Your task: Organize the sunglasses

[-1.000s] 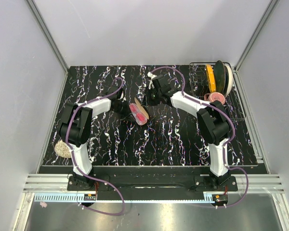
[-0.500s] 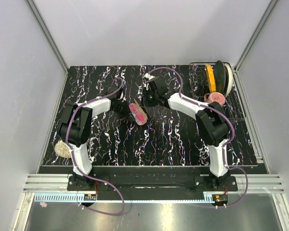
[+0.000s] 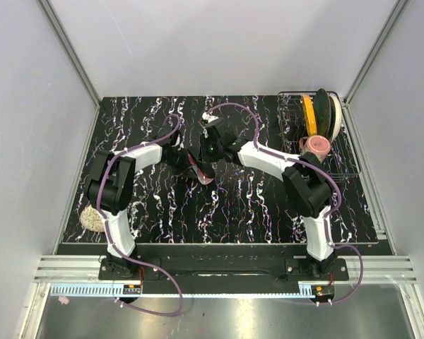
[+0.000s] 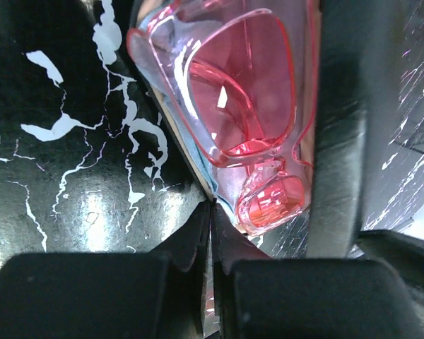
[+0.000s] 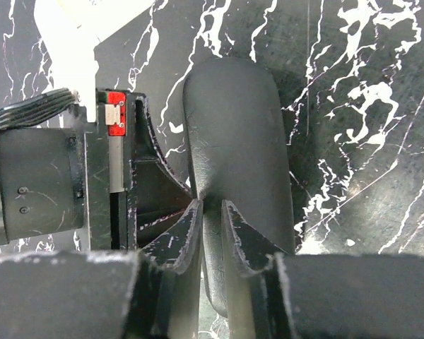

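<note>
Jointly handled black case (image 5: 233, 141) holding sunglasses (image 4: 240, 92): pinched at rim by left end effector (image 4: 212, 206), pushed at lid from outside by right end effector (image 5: 210, 205).

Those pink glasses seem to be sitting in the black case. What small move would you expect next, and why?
Probably the right gripper should swing its half of the case shut over the sunglasses. They lie inside the open case, the left gripper pinches one edge as if to steady it, and the right gripper is pressing on the outside of the other half.
</note>
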{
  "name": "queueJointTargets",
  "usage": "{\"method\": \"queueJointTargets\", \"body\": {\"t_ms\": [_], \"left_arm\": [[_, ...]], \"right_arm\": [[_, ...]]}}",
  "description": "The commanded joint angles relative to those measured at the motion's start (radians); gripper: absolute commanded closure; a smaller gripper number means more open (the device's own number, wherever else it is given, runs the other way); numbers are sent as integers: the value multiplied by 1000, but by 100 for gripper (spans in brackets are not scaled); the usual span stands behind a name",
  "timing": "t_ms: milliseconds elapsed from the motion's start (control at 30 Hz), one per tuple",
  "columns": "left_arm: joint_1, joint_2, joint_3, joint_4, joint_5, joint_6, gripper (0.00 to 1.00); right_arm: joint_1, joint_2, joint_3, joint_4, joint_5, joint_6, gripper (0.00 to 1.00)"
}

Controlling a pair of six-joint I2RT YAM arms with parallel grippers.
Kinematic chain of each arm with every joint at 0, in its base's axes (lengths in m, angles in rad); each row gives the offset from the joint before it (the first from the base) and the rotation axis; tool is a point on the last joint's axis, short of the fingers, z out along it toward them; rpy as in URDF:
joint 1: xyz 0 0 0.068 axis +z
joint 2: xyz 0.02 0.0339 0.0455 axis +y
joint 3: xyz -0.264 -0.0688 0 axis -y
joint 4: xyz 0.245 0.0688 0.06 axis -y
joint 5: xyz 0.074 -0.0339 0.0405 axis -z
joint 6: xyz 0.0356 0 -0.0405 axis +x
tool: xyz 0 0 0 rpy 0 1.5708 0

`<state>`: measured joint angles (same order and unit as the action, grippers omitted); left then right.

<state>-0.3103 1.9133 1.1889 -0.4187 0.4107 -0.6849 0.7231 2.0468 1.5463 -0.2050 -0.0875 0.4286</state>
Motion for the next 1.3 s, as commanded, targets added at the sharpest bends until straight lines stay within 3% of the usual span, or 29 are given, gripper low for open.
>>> {"method": "queueJointTargets", "body": {"t_ms": [0,700,1267], "left_arm": [[-6,6,11,97,10,8,96],[-3,-54,2,66,-10,16,90],[19,-204,-97,58,-75,21,82]], "right_arm": [[38,39,-8,-76,-11,29,81],[38,75,32,-117,38,42,75],[18,73,28,-152,77,72,73]]}}
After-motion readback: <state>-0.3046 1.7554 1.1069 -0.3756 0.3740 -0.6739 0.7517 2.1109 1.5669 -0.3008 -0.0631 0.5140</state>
